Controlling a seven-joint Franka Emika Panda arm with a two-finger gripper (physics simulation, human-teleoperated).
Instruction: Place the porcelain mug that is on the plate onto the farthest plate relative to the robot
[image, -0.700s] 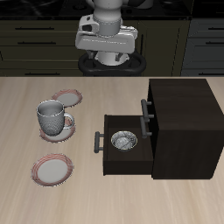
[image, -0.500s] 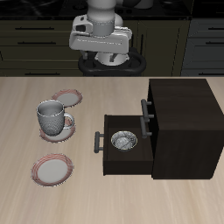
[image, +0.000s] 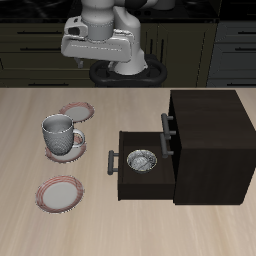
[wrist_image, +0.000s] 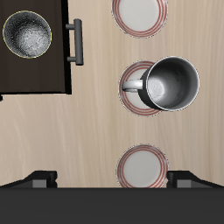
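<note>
The porcelain mug (image: 60, 134) (wrist_image: 171, 84) stands upright on the plate (image: 70, 152) (wrist_image: 131, 98), the middle one of three red-rimmed saucers in a row, with its handle toward the open drawer. The farthest plate (image: 59, 192) (wrist_image: 139, 10) lies bare near the table's front edge. My gripper (image: 103, 55) (wrist_image: 112, 182) hangs high above the back of the table, well clear of the mug. It is open, with its fingers (wrist_image: 35, 180) spread wide and nothing between them.
A third saucer (image: 76, 110) (wrist_image: 143, 166) lies nearest the robot's base. A dark cabinet (image: 208, 140) stands beside the plates with its drawer (image: 125, 172) (wrist_image: 35, 74) pulled out, and a small metal bowl (image: 143, 160) (wrist_image: 26, 33) sits inside.
The arm has swung sideways at the back, carrying the open gripper toward the side where the plates lie. The mug and plates have not moved.
</note>
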